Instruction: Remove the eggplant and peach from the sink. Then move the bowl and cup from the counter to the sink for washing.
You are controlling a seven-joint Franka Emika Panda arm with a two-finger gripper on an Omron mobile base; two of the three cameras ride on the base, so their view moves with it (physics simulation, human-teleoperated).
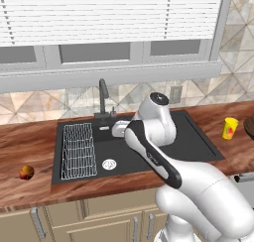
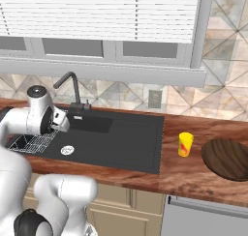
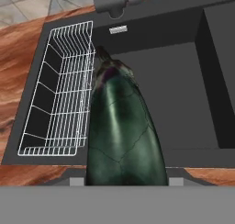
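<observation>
Dark green eggplant [image 3: 123, 126]: fills the hand view, lengthwise between the jaws, tapered stem end pointing away; jaws clamped on the eggplant; it hangs over the black sink [image 1: 198, 142], above the basin beside the wire rack [image 1: 78, 151].
Peach [image 1: 27, 172]: on the wooden counter [image 1: 30, 142], near its front edge, well left of the sink; already out.
Yellow cup [image 2: 185, 144]: upright on the counter, right of the sink; not yet moved.
Wooden bowl [image 2: 227, 158]: just right of the cup, about midway between the counter's front and back edges.
Faucet [image 1: 102, 98]: at the sink's back edge.
Risk: the smooth, tapered eggplant may slide from the grip and drop back into the basin; a low swing could catch the rack or faucet.
</observation>
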